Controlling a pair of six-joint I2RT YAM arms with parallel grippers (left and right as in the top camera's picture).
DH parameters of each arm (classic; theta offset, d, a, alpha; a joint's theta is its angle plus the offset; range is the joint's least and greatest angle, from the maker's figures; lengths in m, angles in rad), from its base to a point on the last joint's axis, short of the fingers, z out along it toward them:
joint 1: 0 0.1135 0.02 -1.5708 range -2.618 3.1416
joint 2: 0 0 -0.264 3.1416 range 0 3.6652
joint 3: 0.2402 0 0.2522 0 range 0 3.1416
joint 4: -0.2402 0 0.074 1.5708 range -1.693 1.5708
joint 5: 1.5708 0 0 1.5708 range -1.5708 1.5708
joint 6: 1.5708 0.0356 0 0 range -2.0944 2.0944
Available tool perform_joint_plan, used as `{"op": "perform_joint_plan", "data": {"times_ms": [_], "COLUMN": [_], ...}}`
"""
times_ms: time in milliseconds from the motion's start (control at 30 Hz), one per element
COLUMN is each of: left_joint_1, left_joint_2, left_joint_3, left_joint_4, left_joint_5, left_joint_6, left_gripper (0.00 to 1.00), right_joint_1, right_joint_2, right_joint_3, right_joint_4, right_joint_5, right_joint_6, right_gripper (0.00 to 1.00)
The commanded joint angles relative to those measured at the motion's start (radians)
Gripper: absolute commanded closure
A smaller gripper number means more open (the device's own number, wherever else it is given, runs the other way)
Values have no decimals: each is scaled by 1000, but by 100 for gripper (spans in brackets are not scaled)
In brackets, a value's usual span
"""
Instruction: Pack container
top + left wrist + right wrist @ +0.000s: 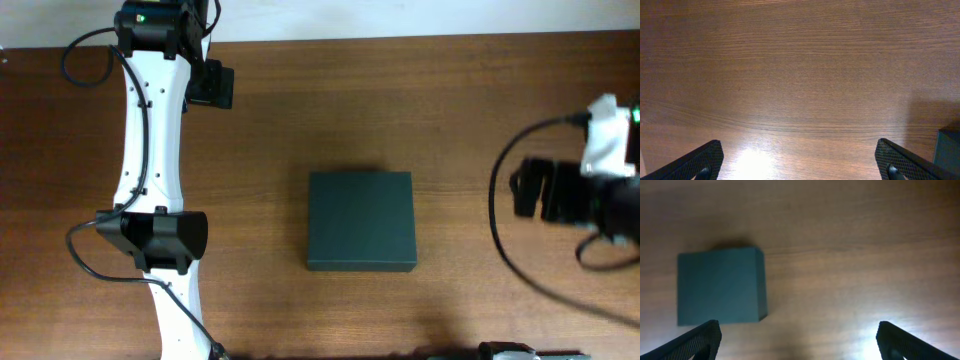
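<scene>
The container (pixel 361 220) is a dark greenish-black rectangular box lying flat in the middle of the wooden table, its lid down. My left gripper (pixel 212 85) hangs at the back left, well away from the box, open and empty. In the left wrist view the left gripper (pixel 799 162) has only bare wood between its fingers, and a corner of the container (pixel 947 150) shows at the lower right. My right gripper (pixel 540 190) is at the right side, open and pointing toward the box. In the right wrist view the container (pixel 720 286) lies ahead to the left of the right gripper (pixel 799 342).
The left arm's white links (pixel 150 150) stretch along the table's left side with a black cable (pixel 85 255) looping beside them. A black cable (pixel 505 250) curves near the right arm. The table's back edge (pixel 400 38) meets a white wall.
</scene>
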Motion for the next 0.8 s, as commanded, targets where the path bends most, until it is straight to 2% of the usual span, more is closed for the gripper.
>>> {"op": "perform_joint_plan", "data": {"times_ms": [0, 333, 767], "left_joint_1": [6, 6, 6], "left_joint_2": [-23, -23, -23], "left_joint_3": [14, 14, 14], "left_joint_4": [-1, -1, -2], "left_joint_5": [-18, -18, -18], "left_joint_6": [-9, -9, -9], "left_gripper": [1, 1, 1], "right_joint_1": [5, 5, 5], "right_joint_2": [-89, -300, -333], "right_joint_3": [-79, -142, -142], "right_joint_4": [-6, -6, -6], "right_joint_5": [-38, -38, -26], "right_joint_6": [8, 8, -24], "right_gripper": [1, 1, 1]}}
